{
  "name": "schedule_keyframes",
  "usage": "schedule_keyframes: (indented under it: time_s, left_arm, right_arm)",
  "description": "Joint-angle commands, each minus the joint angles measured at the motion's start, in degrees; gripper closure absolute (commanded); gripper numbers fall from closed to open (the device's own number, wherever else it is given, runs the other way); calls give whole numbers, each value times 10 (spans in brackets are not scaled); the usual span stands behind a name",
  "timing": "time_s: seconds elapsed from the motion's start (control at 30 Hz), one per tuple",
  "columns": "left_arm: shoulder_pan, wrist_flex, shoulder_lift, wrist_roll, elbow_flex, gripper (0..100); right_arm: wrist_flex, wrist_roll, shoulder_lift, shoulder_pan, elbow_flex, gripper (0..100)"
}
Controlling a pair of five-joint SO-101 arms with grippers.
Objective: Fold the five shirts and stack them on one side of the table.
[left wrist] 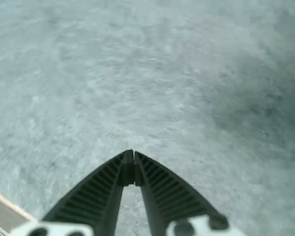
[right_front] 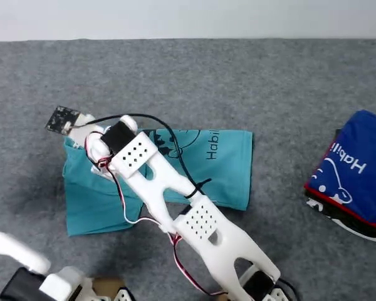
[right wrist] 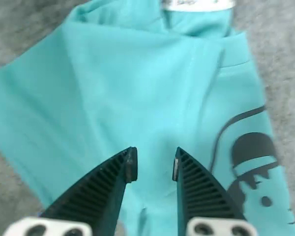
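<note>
Ribbed black fingers (right wrist: 130, 164) of the right gripper (right wrist: 152, 164) stand a narrow gap apart with nothing between them. Their tips are directly over the teal shirt (right wrist: 137, 88), and whether they touch the cloth cannot be told. In the right wrist view plain teal fabric with soft creases spreads outward from the tips. A dark print (right wrist: 253, 162) lies off to one side of the jaws, and a white label (right wrist: 196, 4) sits at the far edge where the cloth is bunched. In the high view the right arm (right_front: 194, 213) reaches from the near edge across the teal shirt (right_front: 219, 169), with its wrist over the shirt's left part. The shirt lies left of the middle of the grey table (right_front: 207, 81), spread mostly flat, its lettered part toward the right. The left gripper (left wrist: 133, 162) has its jaws closed tip to tip, gripping nothing, and hangs over bare grey table surface (left wrist: 137, 73) with no cloth near it. The left arm (right_front: 12, 251) sits at the near left corner, apart from the teal shirt. A stack of folded shirts (right_front: 351, 175), a blue one on top, lies at the table's right edge, well apart from both the teal shirt and the jaws.
</note>
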Motion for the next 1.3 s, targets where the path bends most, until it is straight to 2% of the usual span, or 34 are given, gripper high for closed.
schedule_keyframes:
  time_s: [0.0,0.2,0.3,0.37,0.63,0.97,1.03,1.27]
  left_arm:
    - [-29,-11,-24,30,-43,995]
    - [-34,-11,-23,27,-46,995]
    - [-29,-11,-23,27,-46,995]
    - [-21,-10,-23,27,-46,995]
    - [-7,-11,-23,27,-46,995]
    - [-9,-11,-23,26,-46,995]
    - [-9,-11,-23,26,-46,995]
    - [-6,-11,-23,12,-45,995]
  right_arm:
    - [25,-8,-95,-30,99,864]
    - [22,-10,-201,-98,290,860]
    - [22,-10,-226,-142,342,810]
    - [21,-9,-222,-159,347,783]
    - [-22,-1,-153,-181,345,780]
    - [-85,62,-95,-182,345,784]
    - [-85,76,-90,-181,345,805]
    - [-70,135,-81,-180,329,991]
